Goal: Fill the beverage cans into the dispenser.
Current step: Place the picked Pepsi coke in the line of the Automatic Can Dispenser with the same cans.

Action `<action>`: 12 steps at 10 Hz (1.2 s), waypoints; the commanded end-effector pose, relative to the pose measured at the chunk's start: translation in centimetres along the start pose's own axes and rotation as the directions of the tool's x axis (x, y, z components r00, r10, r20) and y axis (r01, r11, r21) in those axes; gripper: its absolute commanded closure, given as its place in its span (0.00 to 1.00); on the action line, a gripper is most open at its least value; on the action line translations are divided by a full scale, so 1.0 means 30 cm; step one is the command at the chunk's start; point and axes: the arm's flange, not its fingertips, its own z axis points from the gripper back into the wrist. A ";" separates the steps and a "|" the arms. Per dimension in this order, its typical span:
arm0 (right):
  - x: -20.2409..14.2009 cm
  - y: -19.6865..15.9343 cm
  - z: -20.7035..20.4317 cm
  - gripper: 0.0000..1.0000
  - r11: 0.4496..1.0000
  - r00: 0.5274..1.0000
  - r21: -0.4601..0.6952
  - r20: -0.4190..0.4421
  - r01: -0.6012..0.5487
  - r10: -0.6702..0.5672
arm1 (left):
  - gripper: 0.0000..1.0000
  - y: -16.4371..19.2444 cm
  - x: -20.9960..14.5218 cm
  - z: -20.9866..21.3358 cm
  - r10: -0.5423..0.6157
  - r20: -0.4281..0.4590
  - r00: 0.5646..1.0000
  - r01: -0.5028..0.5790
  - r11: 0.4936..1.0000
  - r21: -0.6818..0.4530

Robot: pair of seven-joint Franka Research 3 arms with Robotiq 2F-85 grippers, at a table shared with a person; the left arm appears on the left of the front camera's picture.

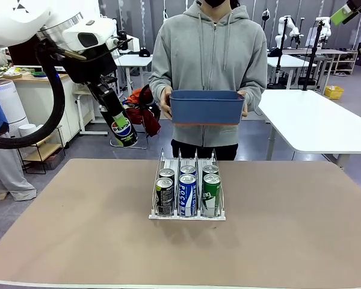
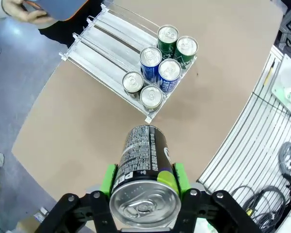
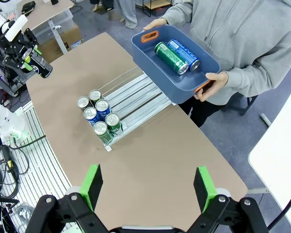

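My left gripper (image 2: pixel 144 180) is shut on a black Pepsi can (image 2: pixel 141 167), held tilted in the air over the left part of the table (image 1: pixel 121 128), well apart from the dispenser (image 1: pixel 186 215). The dispenser stands mid-table with two cans at the front of each lane: black (image 1: pixel 165 195) on the left, blue-and-white (image 1: pixel 187 194) in the middle, green (image 1: pixel 211 192) on the right. Behind them the lanes (image 2: pixel 106 43) are bare. My right gripper (image 3: pixel 148 188) hangs open high above the table, holding nothing.
A person at the far side holds a blue bin (image 1: pixel 206 107) in both hands, just beyond the dispenser's back end. It contains a green can (image 3: pixel 170 58) and a blue can (image 3: pixel 184 54). Bare brown tabletop (image 1: pixel 78 229) surrounds the dispenser.
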 end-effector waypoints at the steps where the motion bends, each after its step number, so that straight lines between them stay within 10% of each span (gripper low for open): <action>1: -0.003 0.002 0.000 0.00 1.000 1.000 0.002 -0.001 0.005 -0.005 | 0.42 -0.094 0.028 -0.115 0.134 0.059 0.989 -0.137 0.990 0.039; 7: -0.003 0.002 0.000 0.00 1.000 1.000 0.002 -0.001 0.005 -0.005 | 0.42 -0.329 -0.064 -0.389 -0.094 0.094 0.991 0.098 0.995 -0.036; 12: -0.003 0.002 0.000 0.00 1.000 1.000 0.002 -0.001 0.005 -0.005 | 0.42 -0.251 -0.050 -0.537 -0.121 0.041 0.992 0.122 0.992 -0.035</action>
